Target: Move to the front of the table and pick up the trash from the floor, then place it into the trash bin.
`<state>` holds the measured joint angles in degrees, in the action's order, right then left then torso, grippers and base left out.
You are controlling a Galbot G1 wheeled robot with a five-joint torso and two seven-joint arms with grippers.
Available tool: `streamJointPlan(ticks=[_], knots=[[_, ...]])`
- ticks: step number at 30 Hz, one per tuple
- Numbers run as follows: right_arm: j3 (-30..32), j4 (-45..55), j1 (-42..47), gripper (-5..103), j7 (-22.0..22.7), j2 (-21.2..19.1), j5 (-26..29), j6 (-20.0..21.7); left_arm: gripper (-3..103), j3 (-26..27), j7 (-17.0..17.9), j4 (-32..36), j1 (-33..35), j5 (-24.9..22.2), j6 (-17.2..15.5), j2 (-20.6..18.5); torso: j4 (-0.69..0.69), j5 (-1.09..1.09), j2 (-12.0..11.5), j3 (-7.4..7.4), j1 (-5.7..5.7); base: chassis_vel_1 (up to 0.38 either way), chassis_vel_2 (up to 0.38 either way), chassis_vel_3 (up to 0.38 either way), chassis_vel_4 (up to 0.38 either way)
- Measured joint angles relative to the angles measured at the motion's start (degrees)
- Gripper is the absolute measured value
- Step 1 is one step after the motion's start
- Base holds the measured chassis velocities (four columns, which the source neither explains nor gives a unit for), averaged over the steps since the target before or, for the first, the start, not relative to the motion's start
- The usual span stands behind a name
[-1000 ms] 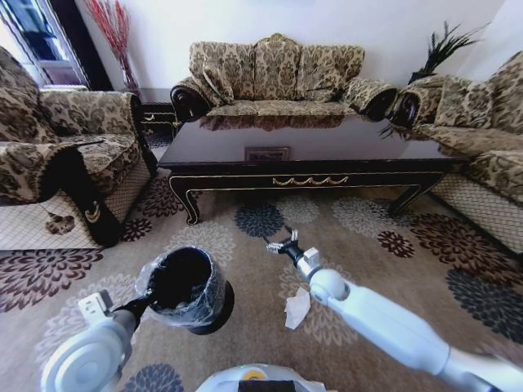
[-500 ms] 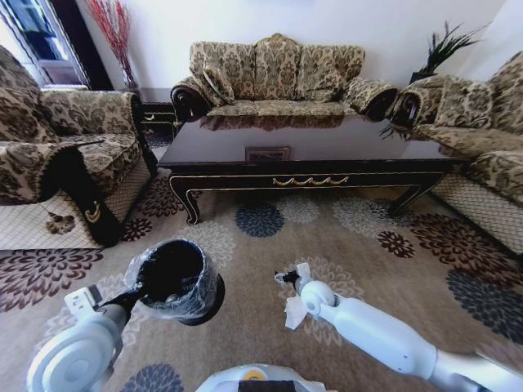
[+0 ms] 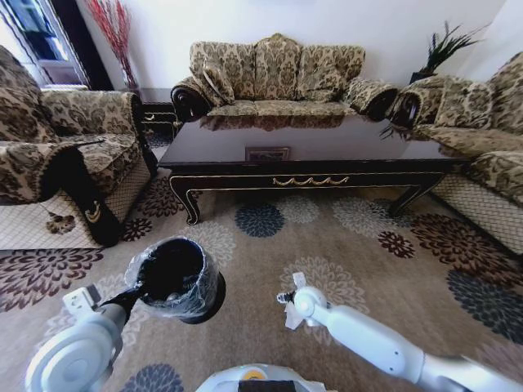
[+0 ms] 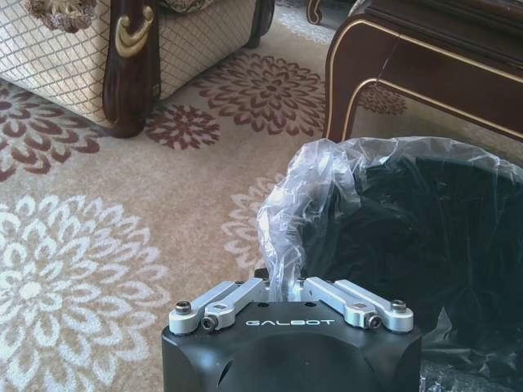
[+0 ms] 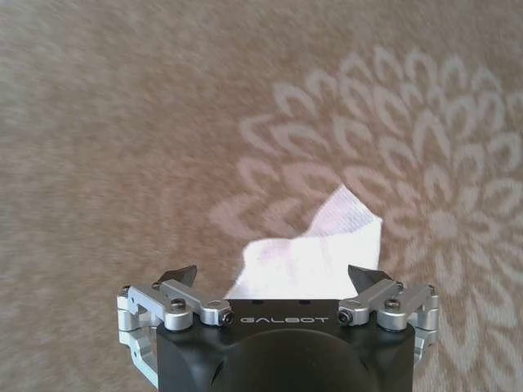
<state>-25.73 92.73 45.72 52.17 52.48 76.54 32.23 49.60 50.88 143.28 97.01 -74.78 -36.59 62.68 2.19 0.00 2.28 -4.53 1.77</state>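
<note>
I have the right gripper poised low over the carpet, its two dark fingertips spread wide with the white paper trash lying between them, at centre-bottom of the right wrist view. In the head view that paper sits at lower centre, half hidden by my right arm. The left gripper is clamped on the rim of the trash bin, at lower left of the head frame. The table stands well beyond, across the middle of the frame.

My worry is the paper itself: it looks thin and lies crumpled, so I judge the fingertips could slide over it or pinch carpet pile instead of the sheet. It also sits slightly right of centre between the tips, so a close might catch only one corner and drop it on the lift.

The left wrist view shows what the head view cannot: the fingers closed on the bin's crinkly plastic liner at the rim. If they hold mostly plastic, the bin could sag or slip. The right wrist view alone gives me the paper's alignment.
</note>
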Motion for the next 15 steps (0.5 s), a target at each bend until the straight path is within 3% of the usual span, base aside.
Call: streamJointPlan(ticks=[5, 15], knots=[[1.2, -6.5, 0.9, 100, -1.2, 2.3, -3.1, -2.0, 3, 0.2, -0.5, 0.0, 0.6, 0.8, 0.2, 0.3, -0.01, -0.01, 0.0, 0.0, 0.0, 0.0, 0.0, 0.0, 0.0], [3.0, -10.2, 1.4, 102, -2.3, 4.1, -3.9, -2.5, 3, 0.8, -1.0, 0.0, 0.3, 0.8, 0.4, 0.1, -0.01, 0.0, 0.0, 0.0, 0.0, 0.0, 0.0, 0.0, 0.0]])
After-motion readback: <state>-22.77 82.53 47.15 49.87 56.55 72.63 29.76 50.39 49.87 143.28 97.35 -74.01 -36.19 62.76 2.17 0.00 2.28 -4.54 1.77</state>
